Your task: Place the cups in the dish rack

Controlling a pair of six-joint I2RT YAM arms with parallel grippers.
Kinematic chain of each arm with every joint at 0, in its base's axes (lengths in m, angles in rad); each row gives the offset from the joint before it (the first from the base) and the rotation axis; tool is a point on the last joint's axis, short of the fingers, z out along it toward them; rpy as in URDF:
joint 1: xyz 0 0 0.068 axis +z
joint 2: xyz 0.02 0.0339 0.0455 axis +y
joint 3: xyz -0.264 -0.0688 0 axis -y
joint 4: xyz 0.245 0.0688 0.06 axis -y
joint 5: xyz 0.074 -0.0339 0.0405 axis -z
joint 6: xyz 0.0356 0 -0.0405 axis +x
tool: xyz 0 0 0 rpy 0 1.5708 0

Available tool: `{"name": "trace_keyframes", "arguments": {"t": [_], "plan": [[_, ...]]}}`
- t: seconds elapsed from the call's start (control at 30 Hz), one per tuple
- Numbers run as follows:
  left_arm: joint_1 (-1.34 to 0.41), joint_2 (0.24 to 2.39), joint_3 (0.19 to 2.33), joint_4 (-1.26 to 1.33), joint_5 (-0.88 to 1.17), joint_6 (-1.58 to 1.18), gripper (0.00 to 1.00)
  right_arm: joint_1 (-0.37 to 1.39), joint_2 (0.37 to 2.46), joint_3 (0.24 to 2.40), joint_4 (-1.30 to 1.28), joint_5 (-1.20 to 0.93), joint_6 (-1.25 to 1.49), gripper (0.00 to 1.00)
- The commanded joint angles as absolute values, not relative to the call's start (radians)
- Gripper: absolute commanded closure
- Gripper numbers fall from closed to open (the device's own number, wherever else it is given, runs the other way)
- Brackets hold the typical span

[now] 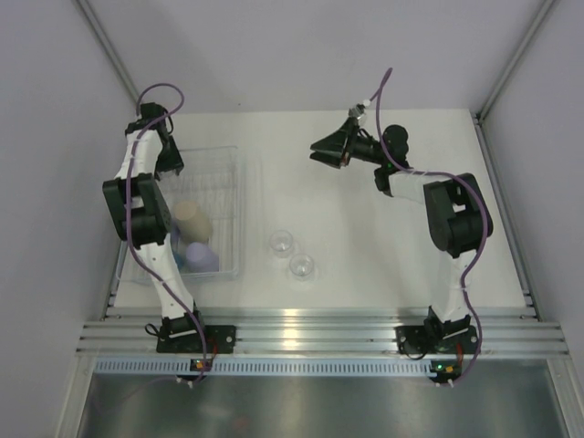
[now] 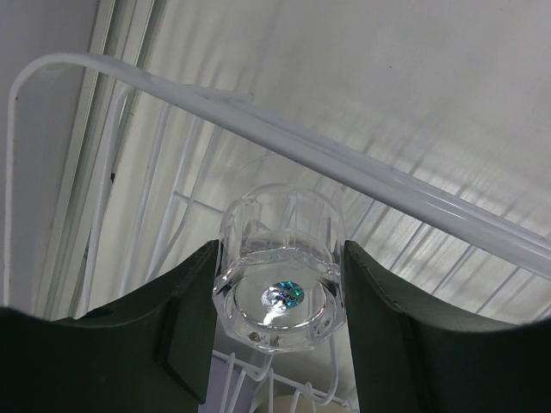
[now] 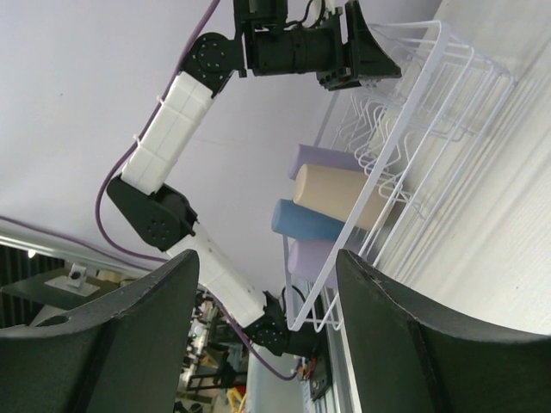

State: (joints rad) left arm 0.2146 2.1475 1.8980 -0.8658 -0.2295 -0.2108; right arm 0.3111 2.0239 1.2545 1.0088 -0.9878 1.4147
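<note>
The dish rack (image 1: 239, 196) lies on the left of the table. My left gripper (image 1: 171, 164) is over its far left corner, shut on a clear cup (image 2: 280, 275) held bottom-up toward the camera between both fingers, above the rack's slats (image 2: 164, 172). Inside the rack lie a beige tumbler (image 1: 192, 219), a lavender tumbler (image 1: 204, 257) and a blue one (image 1: 182, 260). The right wrist view shows a second lavender tumbler (image 3: 323, 160) behind the beige one (image 3: 340, 194). Two clear cups (image 1: 281, 243) (image 1: 301, 266) stand on the table right of the rack. My right gripper (image 1: 321, 149) is open and empty, raised at mid-table.
Grey walls close in the left and right sides, with slanted metal posts (image 1: 105, 46) at the back corners. An aluminium rail (image 1: 310, 333) runs along the near edge by the arm bases.
</note>
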Motion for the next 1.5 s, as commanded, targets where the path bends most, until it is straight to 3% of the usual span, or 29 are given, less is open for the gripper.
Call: {"name": "trace_keyframes", "arguments": {"t": [0.0,0.1,0.17,0.27,0.3,0.6,0.87,1.17,1.47], "plan": [[0.224,2.152,1.913,-0.859,-0.264,-0.218,0.89,0.298,1.987,1.24,1.057,-0.989,1.379,0.35],[0.225,2.148,1.901,-0.859,-0.275,-0.225,0.54,0.296,1.976,1.227,1.046,-0.988,1.368,0.35],[0.229,2.143,1.894,-0.859,-0.276,-0.225,0.42,0.298,1.971,1.223,1.04,-0.988,1.362,0.35],[0.229,2.14,1.89,-0.859,-0.278,-0.222,0.12,0.296,1.962,1.215,1.031,-0.988,1.35,0.35],[0.23,2.138,1.887,-0.859,-0.278,-0.219,0.1,0.296,1.956,1.212,1.026,-0.988,1.348,0.35],[0.23,2.083,1.881,-0.858,-0.281,-0.225,0.08,0.298,1.882,1.193,0.836,-0.992,1.171,0.35],[0.229,1.932,1.844,-0.859,-0.299,-0.232,0.02,0.359,1.778,1.373,-0.221,-0.818,0.358,0.34],[0.227,1.704,1.72,-0.858,-0.249,-0.278,0.02,0.465,1.741,1.354,-0.408,-0.666,0.178,0.34],[0.18,1.393,1.473,-0.746,0.159,-0.291,0.02,0.641,1.822,1.426,-0.495,-0.597,0.132,0.34]]}}
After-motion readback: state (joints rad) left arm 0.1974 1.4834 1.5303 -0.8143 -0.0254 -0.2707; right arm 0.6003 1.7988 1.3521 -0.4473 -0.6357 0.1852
